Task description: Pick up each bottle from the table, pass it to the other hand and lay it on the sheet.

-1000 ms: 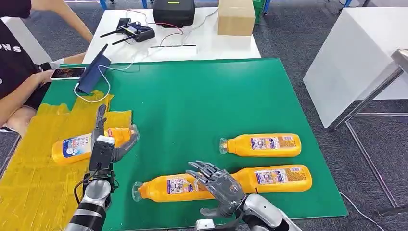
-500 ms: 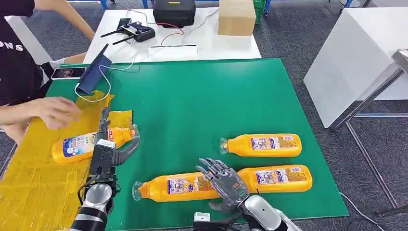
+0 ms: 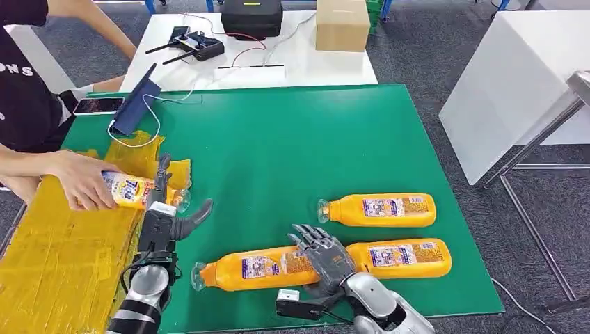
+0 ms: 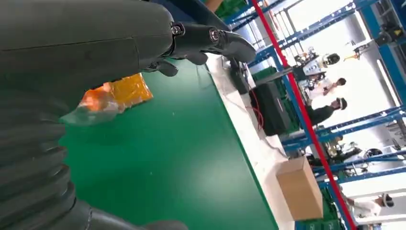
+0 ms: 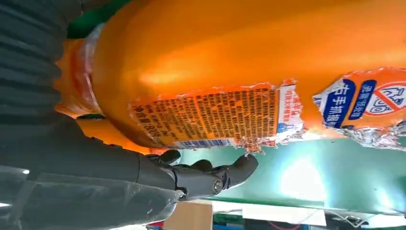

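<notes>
Three orange bottles lie on the green table: one at the right, one nearer, and one at the front. My right hand rests over the front bottle with its fingers spread across it, not closed around it. My left hand hangs open and empty at the edge of the yellow sheet. A person's hand grips a fourth bottle just above the sheet, beyond my left hand's fingers.
A tablet and a phone sit at the table's far left corner. Beyond stands a white table with a cardboard box, a black case and a radio unit. Another white table stands to the right.
The person's hand reached in and took hold of the bottle on the sheet, raising it. My left hand drew back from that bottle. My right hand settled lower onto the front bottle.
</notes>
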Action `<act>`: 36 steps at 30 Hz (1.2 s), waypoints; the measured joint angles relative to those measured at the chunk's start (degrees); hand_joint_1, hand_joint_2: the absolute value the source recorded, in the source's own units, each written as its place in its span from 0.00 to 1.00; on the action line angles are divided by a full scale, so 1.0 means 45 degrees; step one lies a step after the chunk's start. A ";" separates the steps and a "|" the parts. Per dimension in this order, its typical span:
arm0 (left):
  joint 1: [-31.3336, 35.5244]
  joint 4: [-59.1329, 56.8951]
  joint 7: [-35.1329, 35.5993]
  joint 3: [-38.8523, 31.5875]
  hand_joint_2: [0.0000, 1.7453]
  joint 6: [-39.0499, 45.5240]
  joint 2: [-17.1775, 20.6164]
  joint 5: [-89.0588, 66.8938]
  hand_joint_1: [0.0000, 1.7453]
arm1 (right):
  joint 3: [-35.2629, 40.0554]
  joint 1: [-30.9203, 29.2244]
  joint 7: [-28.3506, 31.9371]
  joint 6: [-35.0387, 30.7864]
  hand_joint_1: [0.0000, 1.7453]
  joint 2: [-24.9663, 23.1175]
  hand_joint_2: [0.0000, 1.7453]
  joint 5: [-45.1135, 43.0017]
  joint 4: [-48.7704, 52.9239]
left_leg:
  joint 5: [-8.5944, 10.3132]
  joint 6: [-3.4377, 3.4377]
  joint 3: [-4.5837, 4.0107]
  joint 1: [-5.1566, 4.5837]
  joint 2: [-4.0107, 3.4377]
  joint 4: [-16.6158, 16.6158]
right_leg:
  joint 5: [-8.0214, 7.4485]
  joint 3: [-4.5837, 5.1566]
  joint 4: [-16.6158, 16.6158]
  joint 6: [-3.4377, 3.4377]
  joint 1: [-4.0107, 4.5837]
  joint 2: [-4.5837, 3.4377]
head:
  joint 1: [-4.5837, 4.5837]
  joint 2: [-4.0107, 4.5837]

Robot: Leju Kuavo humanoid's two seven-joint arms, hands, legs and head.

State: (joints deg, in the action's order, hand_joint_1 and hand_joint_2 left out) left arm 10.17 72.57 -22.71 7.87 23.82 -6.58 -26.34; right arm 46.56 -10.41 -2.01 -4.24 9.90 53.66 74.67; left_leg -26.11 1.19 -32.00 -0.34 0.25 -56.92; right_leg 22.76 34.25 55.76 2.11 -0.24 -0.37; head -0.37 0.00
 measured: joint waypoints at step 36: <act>0.0401 -0.0049 -0.0306 0.0748 1.00 -0.0199 -0.0087 0.0933 0.00 | 0.0257 -0.1533 0.1719 0.0131 0.99 -0.1157 1.00 -0.2103 -0.2658 | 0.0003 -0.0001 0.0014 0.0000 -0.0005 -0.0001 | -0.0002 -0.0008 0.0000 0.0000 0.0000 -0.0002 | 0.0000 0.0000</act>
State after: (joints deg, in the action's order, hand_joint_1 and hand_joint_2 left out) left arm 11.98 72.35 -24.09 11.23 22.93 -6.97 -22.14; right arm 47.71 -17.31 5.73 -3.65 4.70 44.19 62.71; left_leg -26.09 1.19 -31.94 -0.34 0.22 -56.93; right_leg 22.75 34.22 55.76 2.11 -0.24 -0.37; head -0.37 0.00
